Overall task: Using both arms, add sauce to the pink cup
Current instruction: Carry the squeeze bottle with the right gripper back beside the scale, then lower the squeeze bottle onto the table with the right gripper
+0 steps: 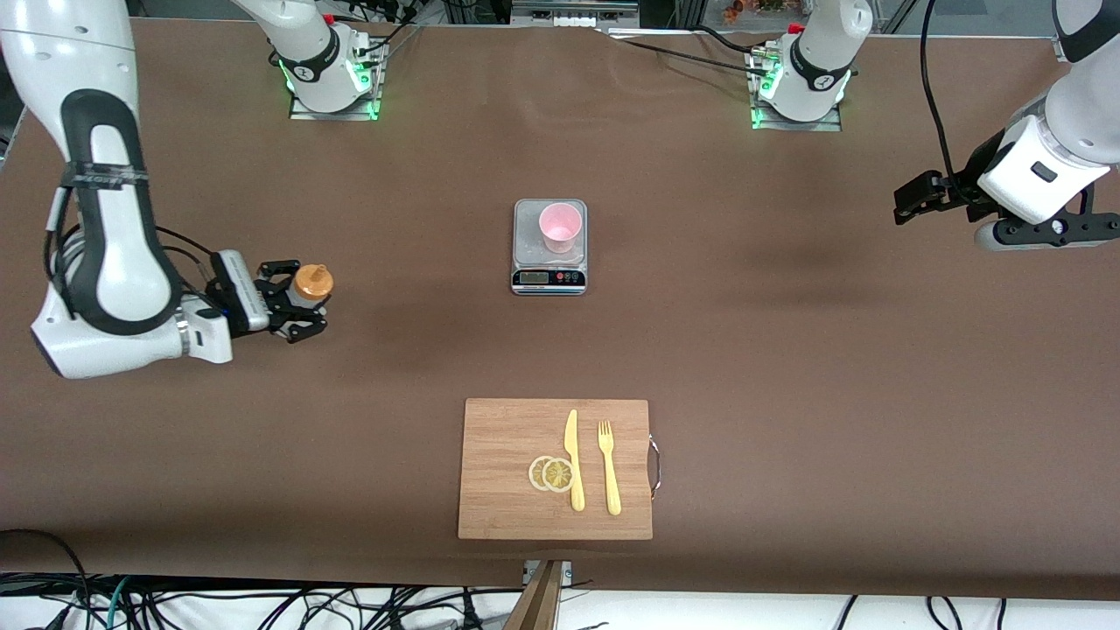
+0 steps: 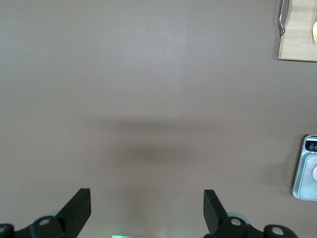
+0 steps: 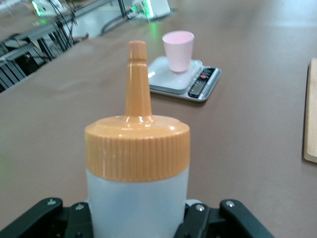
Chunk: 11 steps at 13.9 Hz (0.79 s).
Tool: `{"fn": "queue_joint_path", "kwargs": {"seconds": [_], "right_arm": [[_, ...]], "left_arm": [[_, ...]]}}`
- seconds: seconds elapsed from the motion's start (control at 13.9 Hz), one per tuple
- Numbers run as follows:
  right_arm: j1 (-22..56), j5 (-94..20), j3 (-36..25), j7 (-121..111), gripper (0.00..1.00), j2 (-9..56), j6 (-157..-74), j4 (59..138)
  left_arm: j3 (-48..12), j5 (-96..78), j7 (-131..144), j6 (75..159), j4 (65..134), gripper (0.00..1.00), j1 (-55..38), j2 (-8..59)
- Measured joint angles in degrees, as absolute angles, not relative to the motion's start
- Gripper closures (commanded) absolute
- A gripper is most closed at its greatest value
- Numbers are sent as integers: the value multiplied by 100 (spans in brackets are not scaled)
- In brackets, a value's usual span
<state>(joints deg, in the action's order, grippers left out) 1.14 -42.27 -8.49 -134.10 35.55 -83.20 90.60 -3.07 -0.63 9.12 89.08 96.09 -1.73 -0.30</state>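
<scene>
The sauce bottle, whitish with an orange nozzle cap, stands upright in my right gripper near the right arm's end of the table. In the right wrist view the bottle fills the space between the jaws, and my right gripper is shut on its body. The pink cup stands on a silver kitchen scale at the table's middle and also shows in the right wrist view. My left gripper hangs open and empty over the left arm's end of the table; its fingers stand wide apart.
A wooden cutting board lies nearer the front camera than the scale, with a yellow knife, a yellow fork and two lemon slices on it. The left wrist view shows the board's corner and the scale's edge.
</scene>
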Motion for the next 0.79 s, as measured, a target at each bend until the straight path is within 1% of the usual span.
{"fn": "queue_joint_path", "kwargs": {"seconds": [0.22,0.51,0.79], "right_arm": [[-259,-4507,-845,-13858,100,3638,-7948,9259],[-527,-4752,-843,-14315,100,3685,-7709,9680],[-797,-4885,-840,-14753,100,3961,-7500,9954]], "left_arm": [[-307,-63,912,8908,9609,0,-173,-30],[-307,-63,912,8908,9609,0,-173,-30],[-306,-63,912,8908,9609,0,-173,-30]]}}
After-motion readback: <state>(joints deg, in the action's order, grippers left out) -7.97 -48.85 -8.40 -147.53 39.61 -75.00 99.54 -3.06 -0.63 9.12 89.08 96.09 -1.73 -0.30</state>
